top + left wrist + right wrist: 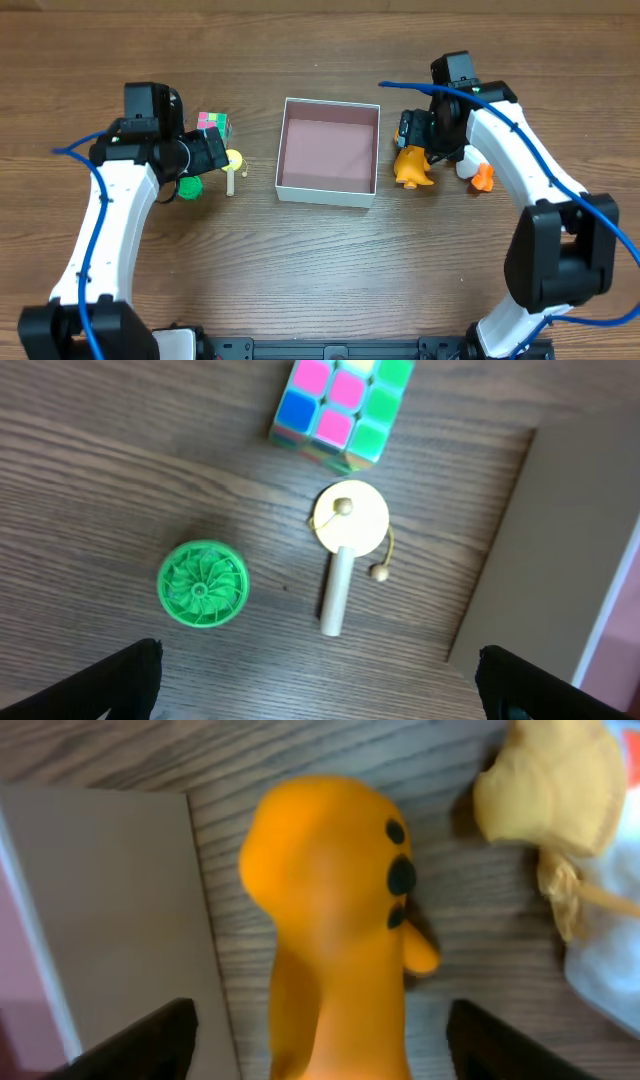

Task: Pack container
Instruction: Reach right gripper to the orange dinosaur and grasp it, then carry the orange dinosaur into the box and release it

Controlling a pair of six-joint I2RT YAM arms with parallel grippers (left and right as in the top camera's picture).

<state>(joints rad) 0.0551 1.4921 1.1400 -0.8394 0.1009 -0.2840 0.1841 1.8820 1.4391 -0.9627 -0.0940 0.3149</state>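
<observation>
The container (325, 193), a square white-walled box with a pinkish-brown inside, sits at the table's middle and holds nothing. My left gripper (215, 153) is open and empty over the toys to its left; in the left wrist view (320, 690) its fingers are wide apart above bare wood. My right gripper (410, 135) is open just right of the container. In the right wrist view (325, 1055) its fingers straddle an orange animal toy (330, 910), with gaps on both sides. The orange toy (412, 167) lies on the table beside the container's right wall (100, 910).
Left of the container lie a pastel puzzle cube (213, 125) (342, 408), a yellow drum rattle on a wooden stick (232, 165) (348, 530) and a green ribbed disc (190, 187) (203, 583). A white and orange toy (475, 172) and a cream piece (555, 790) lie right of the orange toy.
</observation>
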